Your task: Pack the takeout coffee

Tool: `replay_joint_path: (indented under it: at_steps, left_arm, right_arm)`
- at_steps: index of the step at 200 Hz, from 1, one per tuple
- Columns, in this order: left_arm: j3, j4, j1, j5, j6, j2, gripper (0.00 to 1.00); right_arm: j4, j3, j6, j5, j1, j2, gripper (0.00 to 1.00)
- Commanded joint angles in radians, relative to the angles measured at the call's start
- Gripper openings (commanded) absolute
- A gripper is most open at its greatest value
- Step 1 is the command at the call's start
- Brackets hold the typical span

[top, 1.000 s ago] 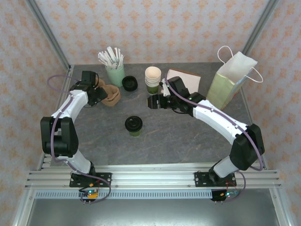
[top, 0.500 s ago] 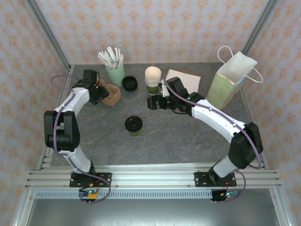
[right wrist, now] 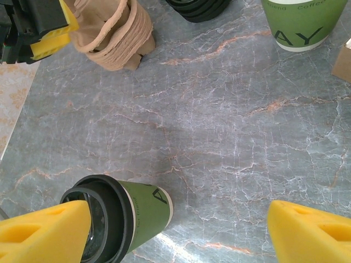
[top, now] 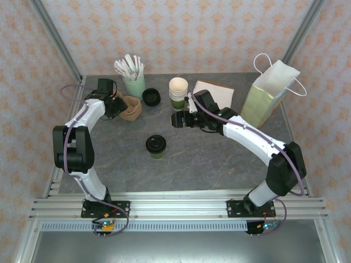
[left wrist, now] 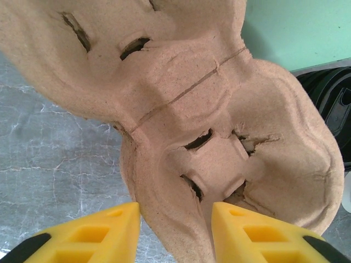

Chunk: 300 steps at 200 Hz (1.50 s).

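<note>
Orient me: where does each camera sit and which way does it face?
Top external: fixed above and behind the bases, looking down on the table; left arm and right arm show.
Left wrist: behind the left gripper, looking close at the carrier; yellow fingers at the bottom.
Right wrist: behind the right gripper, looking down at the coffee; yellow fingers at the bottom corners.
Shared: carrier in all three; coffee in top and right wrist.

The takeout coffee (top: 156,146) is being ringed by bare table (top: 219,164) on every side. The back edge is being crowded by the pulp carrier (top: 130,108), tumbler (top: 134,86), black lids (top: 151,97) and cup stack (top: 177,93).
</note>
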Motion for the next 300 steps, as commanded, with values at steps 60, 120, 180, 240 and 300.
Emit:
replay_joint_path:
  at_steps: [60,120,180,240,300]
  left_arm:
    - [0.034,-0.026,0.008,0.014,0.012,0.023,0.32]
    - [0.054,-0.051,0.008,0.009,0.012,0.015,0.29]
    - [0.077,-0.071,0.008,0.005,0.046,0.011,0.29]
    - [0.091,-0.086,0.008,-0.007,0.058,0.012,0.26]
    - [0.093,-0.097,0.008,-0.036,0.066,-0.008,0.21]
  right_arm:
    - [0.027,-0.012,0.009,-0.007,-0.004,0.017,0.84]
    - [0.029,-0.016,0.010,-0.008,-0.004,0.017,0.84]
    - [0.033,-0.015,0.013,-0.011,-0.004,0.023,0.84]
    - [0.034,-0.017,0.013,-0.012,-0.004,0.026,0.84]
    - [0.032,-0.012,0.016,-0.016,-0.004,0.034,0.84]
